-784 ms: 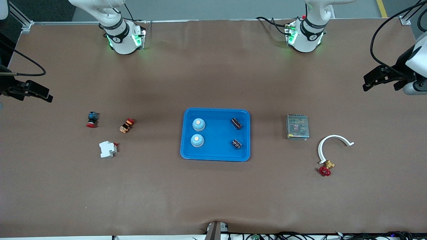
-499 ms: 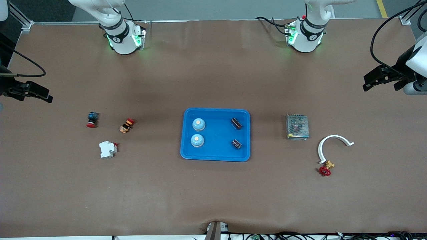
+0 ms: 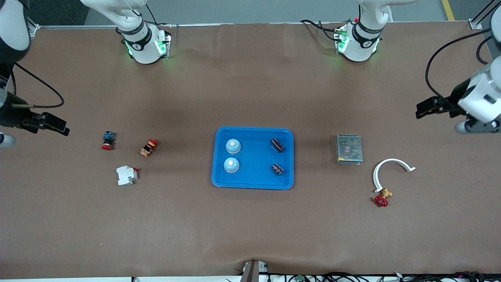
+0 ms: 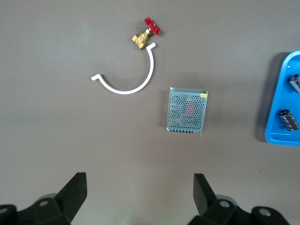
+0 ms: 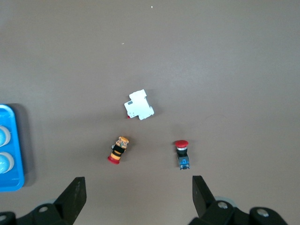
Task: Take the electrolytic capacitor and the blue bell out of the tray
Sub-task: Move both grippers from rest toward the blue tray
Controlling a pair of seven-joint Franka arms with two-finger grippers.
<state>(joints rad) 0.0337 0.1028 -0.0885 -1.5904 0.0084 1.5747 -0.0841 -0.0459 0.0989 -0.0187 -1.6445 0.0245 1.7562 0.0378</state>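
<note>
Both bells (image 3: 232, 146) and both dark, probably capacitor, cylinders (image 3: 277, 145) sit in the bright blue shallow plastic tray (image 3: 253, 184) at mid-table; the left gripper (image 3: 424, 108) and right gripper (image 3: 58, 127), jaws apart, should each descend squarely onto one.

Front camera high, faces bases; wrist cameras look down from height, each sharing tray (image 3: 253, 158) edge, seemingly.

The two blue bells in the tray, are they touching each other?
Apart. The front view shows a strip of bare tray floor between the bell farther from the camera and the nearer bell.
</note>
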